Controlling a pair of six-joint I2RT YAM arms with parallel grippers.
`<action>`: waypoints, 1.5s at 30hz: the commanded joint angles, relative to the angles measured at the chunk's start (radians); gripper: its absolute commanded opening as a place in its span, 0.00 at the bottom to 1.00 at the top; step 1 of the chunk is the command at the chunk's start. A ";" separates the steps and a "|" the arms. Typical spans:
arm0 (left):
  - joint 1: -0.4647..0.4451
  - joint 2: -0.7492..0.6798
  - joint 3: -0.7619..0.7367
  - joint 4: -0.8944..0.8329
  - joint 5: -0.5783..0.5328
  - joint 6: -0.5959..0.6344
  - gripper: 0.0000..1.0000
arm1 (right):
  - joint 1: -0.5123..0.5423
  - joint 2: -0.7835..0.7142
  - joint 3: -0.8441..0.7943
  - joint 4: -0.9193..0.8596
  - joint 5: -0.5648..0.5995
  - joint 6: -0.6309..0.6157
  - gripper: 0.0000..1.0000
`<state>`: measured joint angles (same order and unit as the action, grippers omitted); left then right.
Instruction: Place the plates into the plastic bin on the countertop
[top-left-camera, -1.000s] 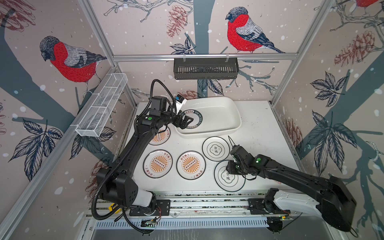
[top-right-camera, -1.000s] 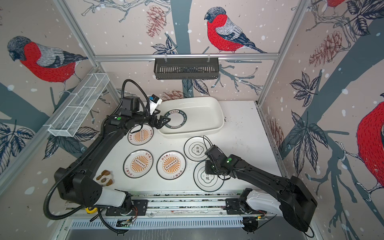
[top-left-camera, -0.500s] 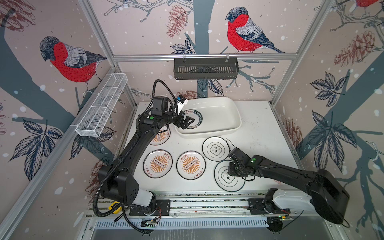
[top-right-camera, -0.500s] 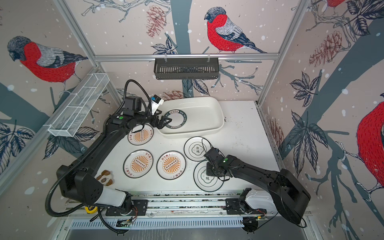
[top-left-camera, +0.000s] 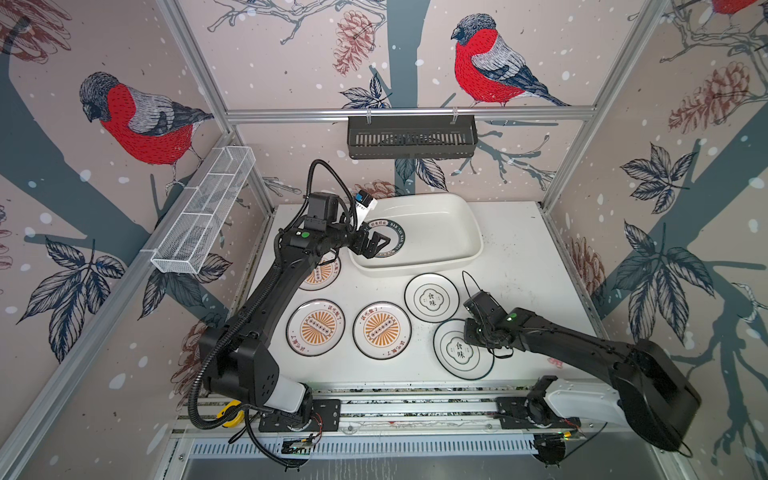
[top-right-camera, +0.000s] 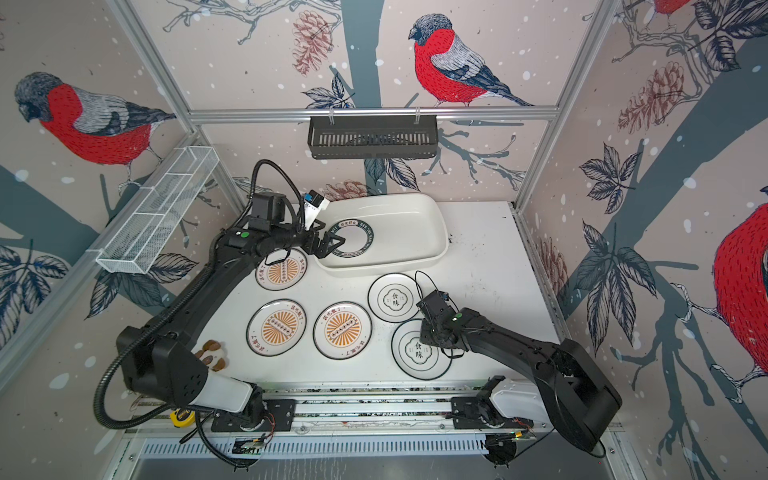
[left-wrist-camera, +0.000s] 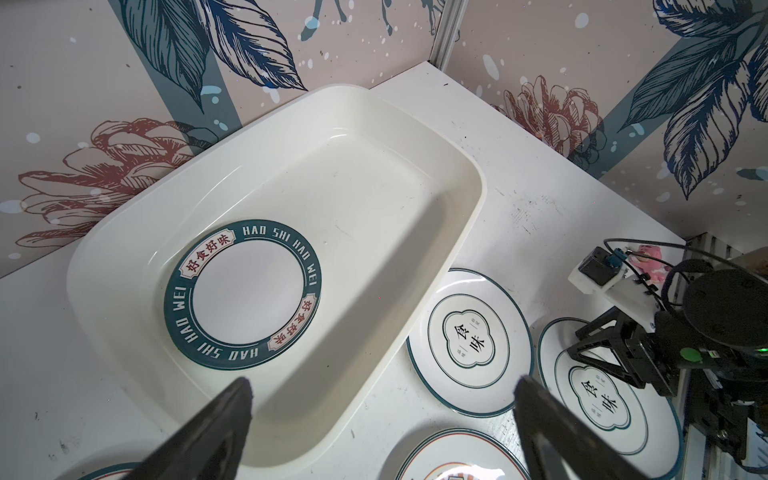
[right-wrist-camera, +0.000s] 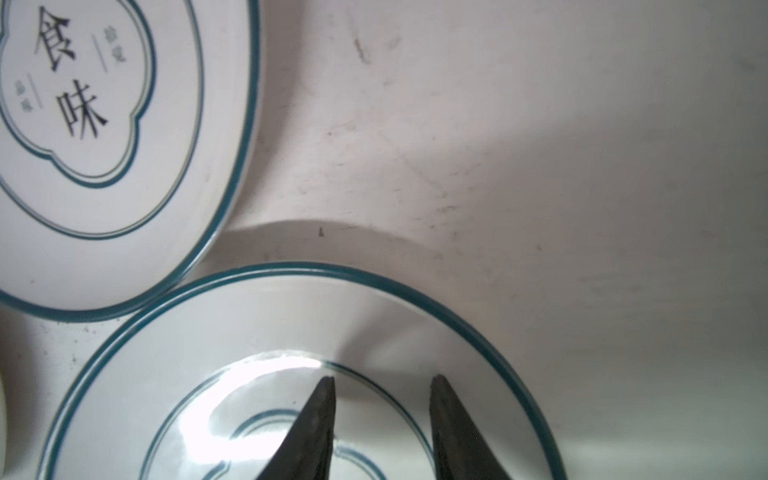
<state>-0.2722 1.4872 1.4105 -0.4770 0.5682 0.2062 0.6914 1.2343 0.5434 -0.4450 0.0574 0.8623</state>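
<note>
Now: left pincer (left-wrist-camera: 382, 379) spread over the bin, right pincer (right-wrist-camera: 382, 384) part-open on a front plate

Left pincer: fingers (left-wrist-camera: 216, 428) stand wide apart, with nothing between them and nothing touched. It hangs over the front-left corner of the plastic bin (top-left-camera: 436, 232), above the left rim of the teal-ring plate (left-wrist-camera: 245, 291).

Teal-ring plate: lies flat on the bin floor at the bin's left end.

Plastic bin: stands at the back edge of the countertop (top-left-camera: 519, 257), about mid-width.

Right pincer: low over the front quatrefoil plate (top-left-camera: 459, 353), which lies by the front edge, right of the middle. It reaches in from that plate's right rim. Fingers (right-wrist-camera: 316, 424) are part-way apart. The right wrist view shows both tips over the plate's inner ring, with a clear gap and only plate surface behind it. Whether the tips touch the plate: cannot tell.

Rear quatrefoil plate (top-left-camera: 432, 297): just behind the front one, rims almost meeting.

Sunburst plates (top-left-camera: 382, 330): two side by side toward the front edge, left of the middle. The third sunburst plate (top-right-camera: 282, 272) is behind them, nearer the left edge and just left of the bin's front-left corner, partly under the left arm (top-left-camera: 270, 291).

These five plates lie flat on the countertop, outside the bin.
</note>
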 joint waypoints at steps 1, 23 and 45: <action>-0.004 0.008 0.015 0.029 0.021 -0.003 0.97 | -0.014 -0.006 0.001 -0.029 0.034 -0.016 0.40; -0.004 0.003 0.023 0.022 0.023 -0.004 0.97 | 0.009 -0.090 0.037 -0.013 -0.004 -0.039 0.40; -0.004 -0.011 0.066 -0.007 0.027 -0.039 0.97 | 0.467 0.008 0.124 0.030 -0.357 -0.022 0.42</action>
<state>-0.2768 1.4818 1.4677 -0.4820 0.5758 0.1646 1.1557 1.2205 0.6621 -0.4477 -0.2592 0.8379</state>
